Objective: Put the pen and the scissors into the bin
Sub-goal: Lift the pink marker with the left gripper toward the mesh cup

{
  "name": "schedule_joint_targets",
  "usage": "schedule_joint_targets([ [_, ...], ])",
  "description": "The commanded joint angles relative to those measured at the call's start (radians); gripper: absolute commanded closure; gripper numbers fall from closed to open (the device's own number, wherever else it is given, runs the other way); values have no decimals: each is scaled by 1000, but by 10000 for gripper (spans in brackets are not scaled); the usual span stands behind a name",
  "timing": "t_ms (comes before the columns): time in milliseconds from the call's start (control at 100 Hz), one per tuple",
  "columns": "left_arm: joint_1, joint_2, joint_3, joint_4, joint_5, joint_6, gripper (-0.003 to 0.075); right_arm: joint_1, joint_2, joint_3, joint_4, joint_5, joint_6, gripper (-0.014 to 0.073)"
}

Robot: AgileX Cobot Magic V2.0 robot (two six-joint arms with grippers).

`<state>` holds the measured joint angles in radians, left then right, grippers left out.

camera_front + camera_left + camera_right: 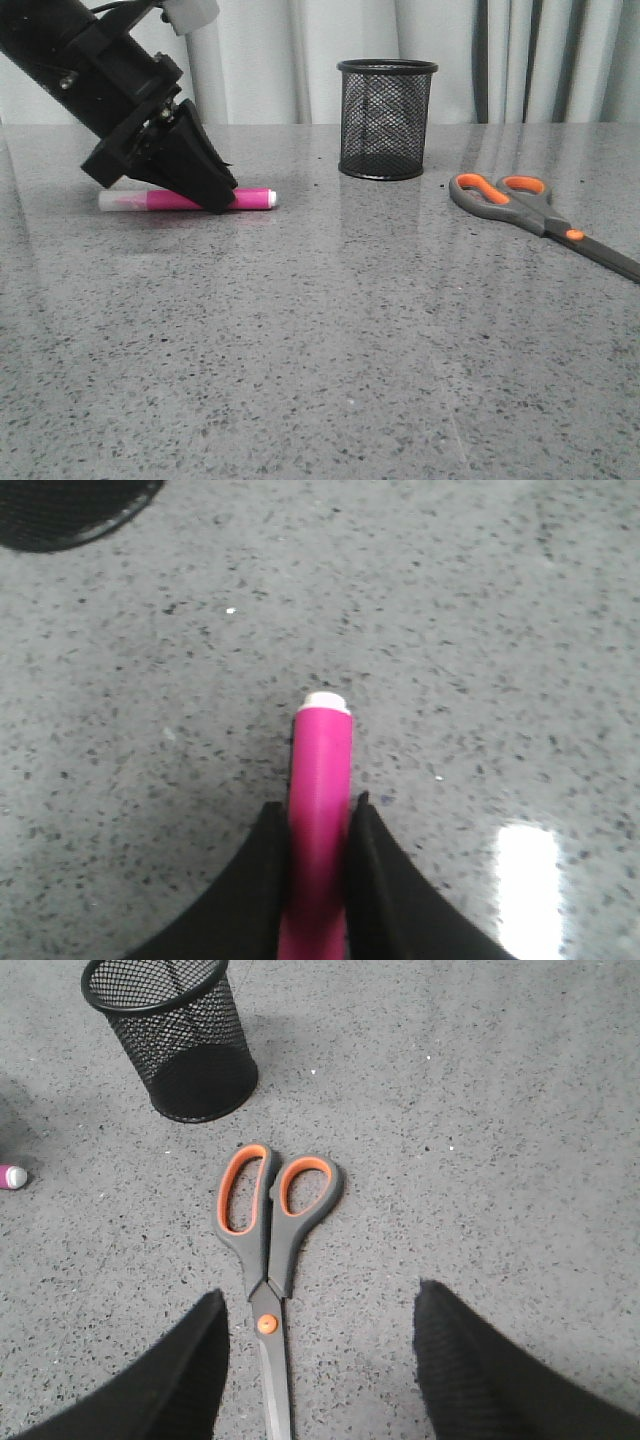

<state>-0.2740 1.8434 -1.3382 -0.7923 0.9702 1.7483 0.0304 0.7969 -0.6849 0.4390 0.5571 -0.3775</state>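
Note:
The pink pen (170, 200) lies flat on the grey table at the left. My left gripper (215, 200) is down on it, and in the left wrist view both fingers press the pen's sides (320, 780), so it is shut on the pen (322, 770). The black mesh bin (387, 118) stands upright at the back middle, apart from both. The scissors (530, 210) lie closed at the right, handles toward the bin. In the right wrist view my right gripper (320, 1305) is open above the scissors (268, 1250), the blades between its fingers, not touching.
The bin also shows in the right wrist view (180, 1040) beyond the scissor handles, and its edge (70, 515) appears in the left wrist view. The pen's tip (12, 1176) peeks in at the right wrist view's edge. Curtains hang behind the table.

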Motion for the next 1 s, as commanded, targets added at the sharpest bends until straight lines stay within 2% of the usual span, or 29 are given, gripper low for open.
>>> schedule_joint_targets([
  [0, -7, -55, -65, -39, 68, -50, 739, -3, 1, -34, 5, -50, -12, 222],
  [190, -7, -117, -163, -170, 168, -91, 740, -3, 1, -34, 5, -50, -12, 222],
  [260, -7, -143, -186, -278, 172, -91, 739, -3, 1, -34, 5, -50, -12, 222],
  [360, -15, -165, -195, -506, 150, -86, 739, -3, 1, -34, 5, -50, -12, 222],
  [430, -37, -165, -195, -647, 82, -75, 739, -3, 1, -34, 5, -50, -12, 222],
  [520, -93, -151, -195, -751, -103, -54, 739, -3, 1, -34, 5, -50, -12, 222],
  [620, -166, -118, -195, -890, -256, 75, 739, -3, 1, -34, 5, -50, -12, 222],
  [710, -214, -80, -195, -1051, -301, 203, 739, -3, 1, -34, 5, -50, -12, 222],
  [830, -260, -16, -231, -1058, -387, 243, 739, -3, 1, -34, 5, -50, -12, 222],
  [990, -281, 78, -334, -1058, -382, 243, 739, -3, 1, -34, 5, -50, -12, 222],
])
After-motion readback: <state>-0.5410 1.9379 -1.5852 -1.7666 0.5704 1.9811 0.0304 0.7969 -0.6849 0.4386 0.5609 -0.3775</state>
